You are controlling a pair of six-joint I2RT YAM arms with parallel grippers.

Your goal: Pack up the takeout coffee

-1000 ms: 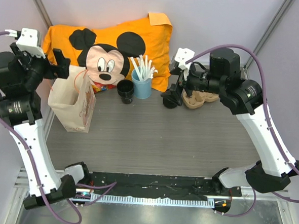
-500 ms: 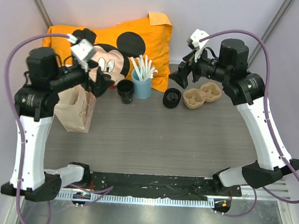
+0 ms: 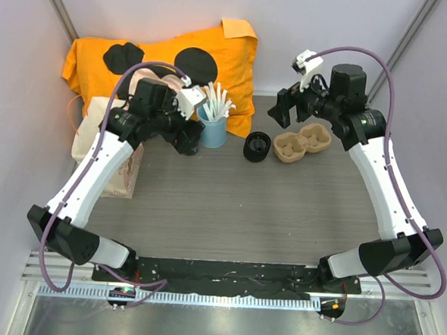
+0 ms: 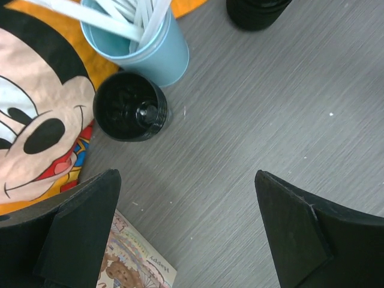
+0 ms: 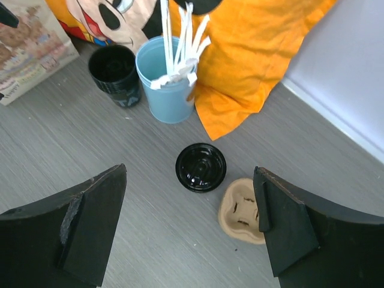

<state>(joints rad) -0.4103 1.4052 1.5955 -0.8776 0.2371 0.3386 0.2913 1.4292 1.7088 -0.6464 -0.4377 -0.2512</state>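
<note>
- Left pincer (image 4: 186, 180) – jaws wide, empty – above the surface (image 4: 252, 120); takeout coffee (image 4: 129, 107) just beside the blue cup (image 4: 153, 51).
- Right pincer (image 5: 189, 171) – wide, empty, over a black ring-shaped piece (image 5: 201, 167).

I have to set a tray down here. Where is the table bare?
The whole near half of the table, from the paper bag across to the right side, is bare. The far edge is crowded: blue cup, coffee and cardboard carrier stand close together by the orange pillow.

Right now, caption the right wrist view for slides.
Open right gripper above black lid beside brown pulp carrier.
</note>
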